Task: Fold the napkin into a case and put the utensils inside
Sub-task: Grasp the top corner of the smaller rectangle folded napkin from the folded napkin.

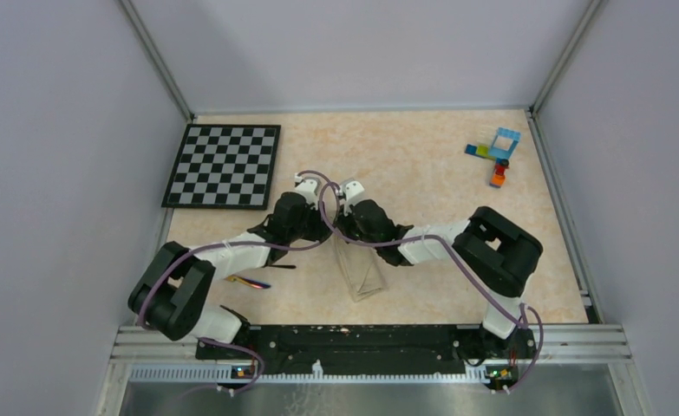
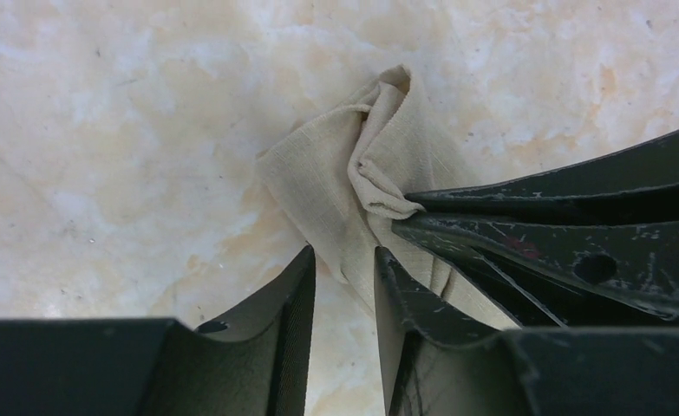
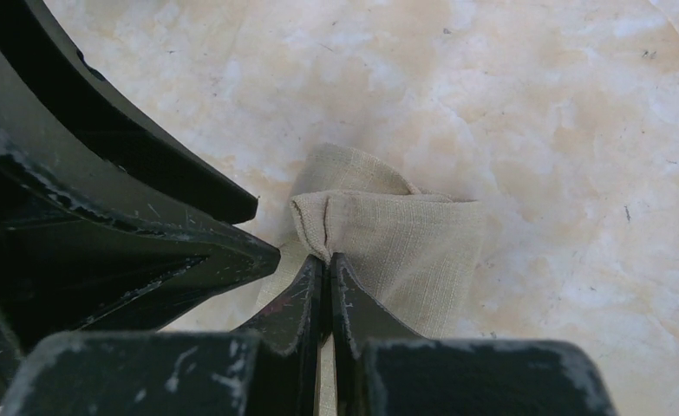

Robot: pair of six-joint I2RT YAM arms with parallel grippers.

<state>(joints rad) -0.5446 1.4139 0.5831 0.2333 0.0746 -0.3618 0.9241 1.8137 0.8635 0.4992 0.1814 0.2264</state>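
Note:
The cream-beige napkin (image 1: 366,277) lies on the table as a narrow tapered fold, its far end bunched under both grippers. My right gripper (image 3: 327,257) is shut on a folded hem of the napkin (image 3: 405,234); in the top view it (image 1: 346,232) meets the left gripper (image 1: 329,236) above that end. My left gripper (image 2: 344,251) is open, and the edge of the napkin (image 2: 318,173) runs between its tips. The right gripper's fingers (image 2: 535,251) cross the left wrist view. Slim dark utensils (image 1: 251,282) with a rainbow sheen lie under my left arm, partly hidden.
The black-and-white chequered board (image 1: 223,165) lies at the back left. Small coloured toy bricks (image 1: 499,152) sit at the back right. Grey walls enclose the table on three sides. The left gripper's fingers (image 3: 145,225) fill the left of the right wrist view.

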